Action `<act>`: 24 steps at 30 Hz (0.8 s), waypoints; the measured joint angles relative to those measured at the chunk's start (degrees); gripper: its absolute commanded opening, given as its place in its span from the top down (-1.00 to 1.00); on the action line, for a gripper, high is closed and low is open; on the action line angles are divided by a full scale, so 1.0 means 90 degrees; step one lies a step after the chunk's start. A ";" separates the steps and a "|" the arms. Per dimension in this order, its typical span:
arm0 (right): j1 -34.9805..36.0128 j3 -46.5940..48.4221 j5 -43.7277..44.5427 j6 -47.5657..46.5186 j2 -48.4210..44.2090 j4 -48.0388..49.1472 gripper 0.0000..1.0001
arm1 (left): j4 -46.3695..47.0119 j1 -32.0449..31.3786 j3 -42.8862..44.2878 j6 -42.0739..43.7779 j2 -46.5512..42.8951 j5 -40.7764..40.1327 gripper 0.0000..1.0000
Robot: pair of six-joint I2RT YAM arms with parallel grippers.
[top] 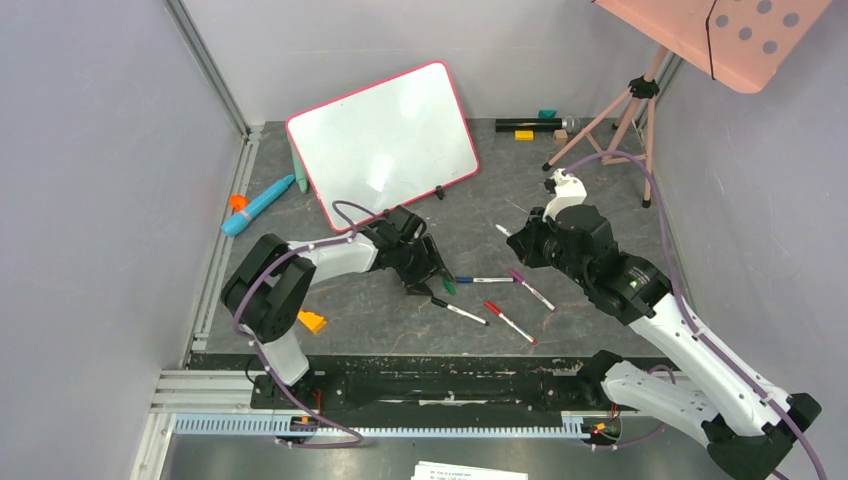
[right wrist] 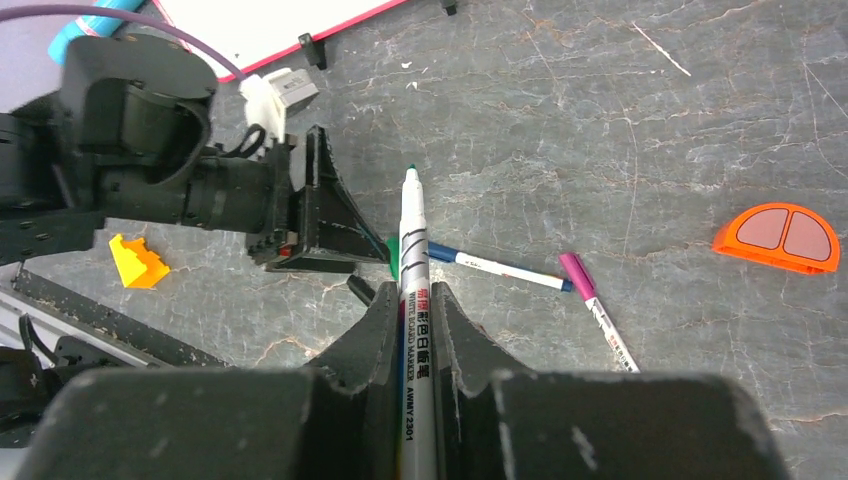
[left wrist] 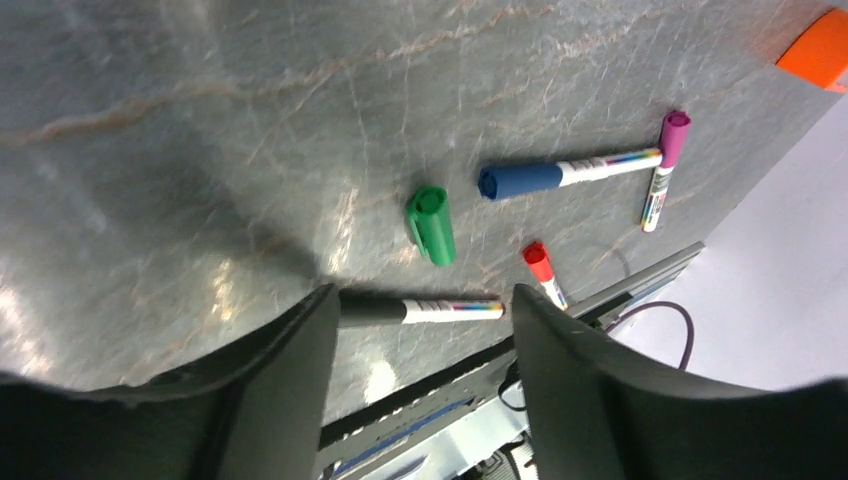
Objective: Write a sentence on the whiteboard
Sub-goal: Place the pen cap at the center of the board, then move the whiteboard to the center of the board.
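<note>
The whiteboard [top: 385,140], white with a pink-red rim, leans at the back centre; its corner [right wrist: 270,25] also shows in the right wrist view. Its face looks blank, and no sentence is in view. My right gripper [top: 520,240] [right wrist: 413,300] is shut on an uncapped whiteboard marker [right wrist: 413,250], whose green tip points out ahead over the table. My left gripper [top: 428,275] [left wrist: 420,300] hangs open just above the table with a black-capped marker lying between its fingers. A loose green cap [left wrist: 431,225] lies a little beyond its tips.
Loose markers lie on the grey table: a black-capped one [left wrist: 420,311], blue [left wrist: 560,175], purple [left wrist: 665,165] and red [left wrist: 543,272]. An orange half-round piece [right wrist: 777,236] and a yellow block [top: 311,321] lie nearby. A pink tripod [top: 625,115] holds a dotted panel [top: 740,30] at the back right.
</note>
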 measured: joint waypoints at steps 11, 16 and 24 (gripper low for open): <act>0.0002 0.0291 -0.0063 -0.0313 0.0792 -0.0056 1.00 | -0.1579 0.0005 0.0141 0.0882 -0.2310 -0.0843 -0.99; -0.0005 0.0396 -0.0012 -0.0301 0.0867 -0.0070 1.00 | -0.2103 0.0051 0.0092 0.1377 -0.3521 -0.1481 -0.99; -0.0046 0.0539 -0.0039 -0.0311 0.1098 -0.0066 1.00 | -0.2433 0.0124 -0.0882 0.2016 -0.5722 -0.2523 -0.99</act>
